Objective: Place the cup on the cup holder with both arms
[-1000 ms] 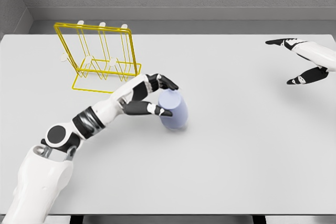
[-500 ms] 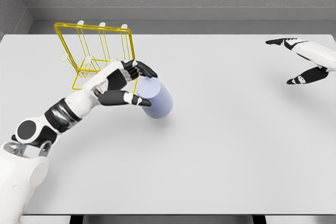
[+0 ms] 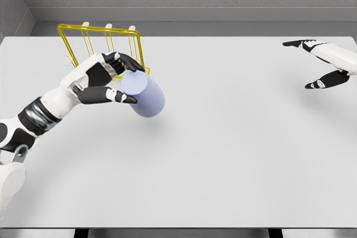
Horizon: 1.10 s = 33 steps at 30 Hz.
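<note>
Cup [image 3: 146, 96] pale blue-purple, plain. Wire cup holder [image 3: 100, 48] bright yellow, pegs white. Table [image 3: 234, 154] light grey. Left hand [image 3: 103, 79] and right hand [image 3: 321, 65] white with black fingers. Wall grey.

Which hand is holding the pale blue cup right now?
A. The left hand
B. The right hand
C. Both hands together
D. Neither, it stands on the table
A: the left hand grips the tilted cup beside the yellow wire cup holder, while the right hand is far off, open.
</note>
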{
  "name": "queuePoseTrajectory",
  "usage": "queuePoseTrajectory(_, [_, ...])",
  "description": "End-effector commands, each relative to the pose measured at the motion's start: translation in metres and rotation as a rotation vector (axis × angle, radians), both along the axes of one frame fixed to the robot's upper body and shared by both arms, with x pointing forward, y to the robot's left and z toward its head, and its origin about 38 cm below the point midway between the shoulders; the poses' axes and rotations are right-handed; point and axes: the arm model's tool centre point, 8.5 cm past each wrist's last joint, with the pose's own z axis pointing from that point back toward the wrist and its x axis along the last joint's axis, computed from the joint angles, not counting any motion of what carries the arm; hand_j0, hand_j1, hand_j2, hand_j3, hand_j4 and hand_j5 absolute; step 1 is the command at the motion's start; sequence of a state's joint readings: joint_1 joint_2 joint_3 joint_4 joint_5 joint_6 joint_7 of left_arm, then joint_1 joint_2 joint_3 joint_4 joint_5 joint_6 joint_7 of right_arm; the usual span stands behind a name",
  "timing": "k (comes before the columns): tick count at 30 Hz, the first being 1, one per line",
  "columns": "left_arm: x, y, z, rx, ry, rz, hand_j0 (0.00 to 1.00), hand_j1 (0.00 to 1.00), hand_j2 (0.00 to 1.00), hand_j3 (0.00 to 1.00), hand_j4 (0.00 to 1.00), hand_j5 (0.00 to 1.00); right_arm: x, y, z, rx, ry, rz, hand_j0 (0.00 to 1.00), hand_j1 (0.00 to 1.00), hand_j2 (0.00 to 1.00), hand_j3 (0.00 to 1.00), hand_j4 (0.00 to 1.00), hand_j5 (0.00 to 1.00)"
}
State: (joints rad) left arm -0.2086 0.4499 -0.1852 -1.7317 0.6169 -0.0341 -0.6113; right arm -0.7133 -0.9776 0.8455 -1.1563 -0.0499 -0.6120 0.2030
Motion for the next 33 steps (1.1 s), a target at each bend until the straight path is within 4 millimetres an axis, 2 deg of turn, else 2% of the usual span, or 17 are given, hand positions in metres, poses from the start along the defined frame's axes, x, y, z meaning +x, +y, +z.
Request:
queuePoseTrajectory(1, [0.0, 0.003, 0.004, -0.011, -0.004, 0.003, 0.43, 0.43, 0.43, 0.43, 0.43, 0.43, 0.0, -0.001, 0.001, 0.007, -0.002, -0.004, 1.0, 1.0, 1.0, 1.0, 1.0, 1.0])
queuePoseTrajectory(7, [0.0, 0.01, 0.007, -0.015, -0.003, 0.004, 0.42, 0.42, 0.42, 0.42, 0.42, 0.42, 0.0, -0.001, 0.001, 0.007, -0.002, -0.004, 1.0, 1.0, 1.0, 1.0, 1.0, 1.0])
queuePoseTrajectory(11, [0.004, 0.017, 0.02, -0.023, -0.026, 0.011, 0.42, 0.42, 0.42, 0.42, 0.42, 0.42, 0.0, -0.001, 0.001, 0.007, -0.002, -0.004, 1.0, 1.0, 1.0, 1.0, 1.0, 1.0])
queuePoseTrajectory(33, [0.012, 0.022, 0.041, -0.026, -0.081, 0.025, 0.41, 0.41, 0.41, 0.41, 0.41, 0.41, 0.0, 0.0, 0.0, 0.008, 0.0, -0.003, 1.0, 1.0, 1.0, 1.0, 1.0, 1.0])
